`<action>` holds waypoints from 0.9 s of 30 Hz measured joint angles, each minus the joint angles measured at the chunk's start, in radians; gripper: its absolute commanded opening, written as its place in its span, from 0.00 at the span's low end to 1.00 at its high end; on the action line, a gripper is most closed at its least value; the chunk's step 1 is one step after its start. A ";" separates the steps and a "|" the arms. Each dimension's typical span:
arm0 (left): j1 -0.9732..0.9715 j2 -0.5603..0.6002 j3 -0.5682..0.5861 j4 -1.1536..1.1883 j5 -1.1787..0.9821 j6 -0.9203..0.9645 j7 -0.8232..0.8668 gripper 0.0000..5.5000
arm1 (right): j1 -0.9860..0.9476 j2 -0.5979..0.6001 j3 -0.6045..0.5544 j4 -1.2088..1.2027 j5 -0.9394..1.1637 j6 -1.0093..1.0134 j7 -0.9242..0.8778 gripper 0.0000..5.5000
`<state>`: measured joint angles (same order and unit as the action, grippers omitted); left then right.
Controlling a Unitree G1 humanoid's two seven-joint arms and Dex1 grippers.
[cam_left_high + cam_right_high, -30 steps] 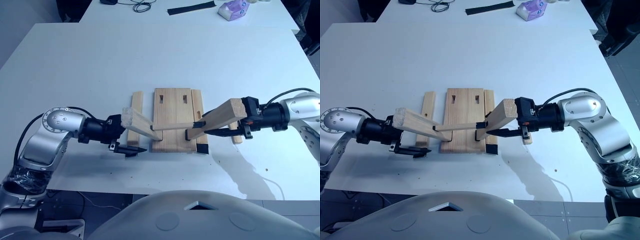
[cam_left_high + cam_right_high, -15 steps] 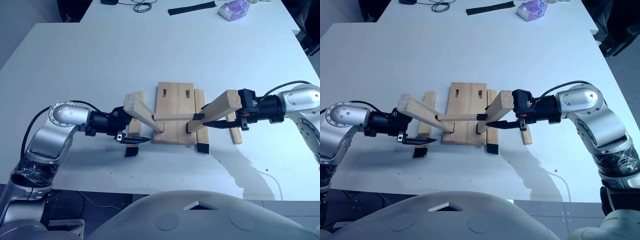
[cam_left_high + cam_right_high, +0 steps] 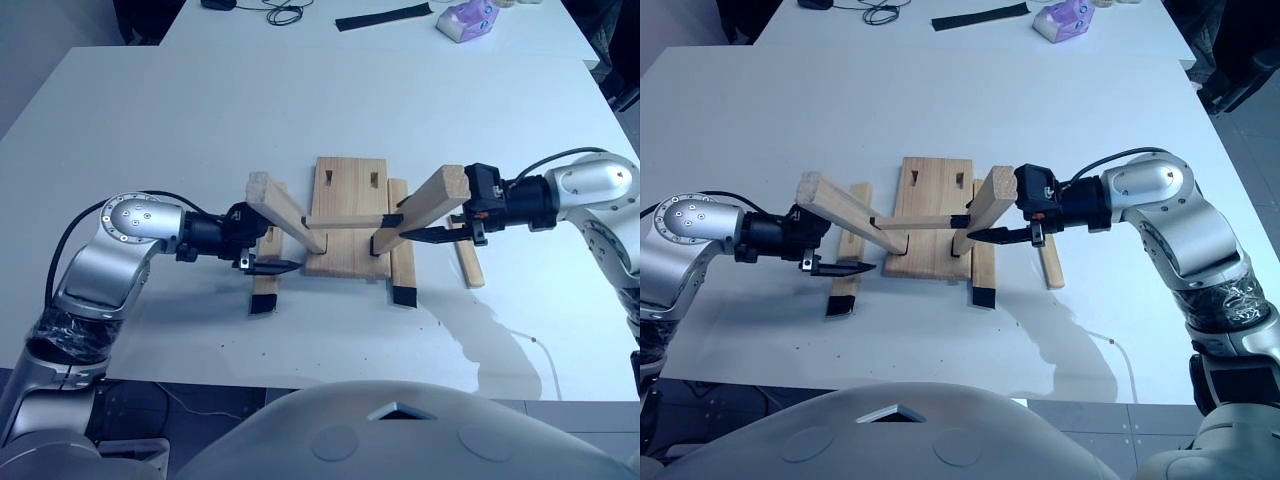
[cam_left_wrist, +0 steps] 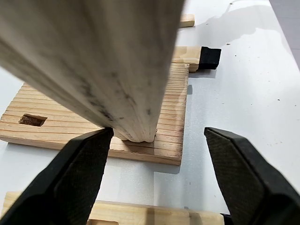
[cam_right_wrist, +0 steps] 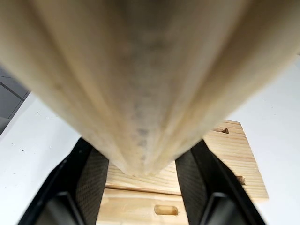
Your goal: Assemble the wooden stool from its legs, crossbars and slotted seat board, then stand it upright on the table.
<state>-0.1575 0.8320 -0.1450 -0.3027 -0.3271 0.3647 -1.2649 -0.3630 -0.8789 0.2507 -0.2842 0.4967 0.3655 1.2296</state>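
Wooden left leg stood unclamped at my open left end effector, right leg in my right end effector, the crossbar running straight between them. The seat board lay beneath both, its slots beyond the leg tips.

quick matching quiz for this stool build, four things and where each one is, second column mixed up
1 seat board
2 crossbar
3 loose stick
4 purple pack

a on the far table
b raised over the board
c flat, slots facing up
d lying on the near table, right of the board

Pairs: 1-c, 2-b, 3-d, 4-a
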 measured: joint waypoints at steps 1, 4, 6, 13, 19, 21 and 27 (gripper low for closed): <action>-0.007 -0.001 -0.002 0.000 0.004 0.008 0.000 0.65 | -0.005 0.001 0.003 0.008 0.000 0.000 0.002 0.37; -0.016 -0.003 -0.006 0.000 0.012 0.016 0.000 0.65 | -0.017 0.004 0.010 0.029 0.000 -0.005 0.009 0.37; -0.017 -0.005 -0.006 0.000 0.015 0.016 0.000 0.65 | -0.023 0.007 0.013 0.038 0.000 -0.005 0.012 0.37; -0.023 -0.018 -0.006 0.006 0.030 0.022 0.010 0.65 | -0.050 0.026 0.027 0.083 0.000 -0.006 0.018 0.37; -0.046 -0.042 -0.007 0.033 0.038 0.040 0.020 0.65 | -0.058 0.040 0.030 0.106 -0.003 -0.006 0.007 0.37; -0.053 -0.051 -0.007 0.042 0.045 0.041 0.021 0.65 | -0.062 0.045 0.030 0.114 -0.006 -0.006 0.005 0.37; -0.069 -0.065 -0.007 0.062 0.060 0.042 0.023 0.65 | -0.078 0.062 0.036 0.151 -0.013 -0.015 0.003 0.37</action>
<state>-0.2261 0.7669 -0.1517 -0.2407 -0.2674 0.4064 -1.2417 -0.4411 -0.8168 0.2868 -0.1331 0.4835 0.3507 1.2328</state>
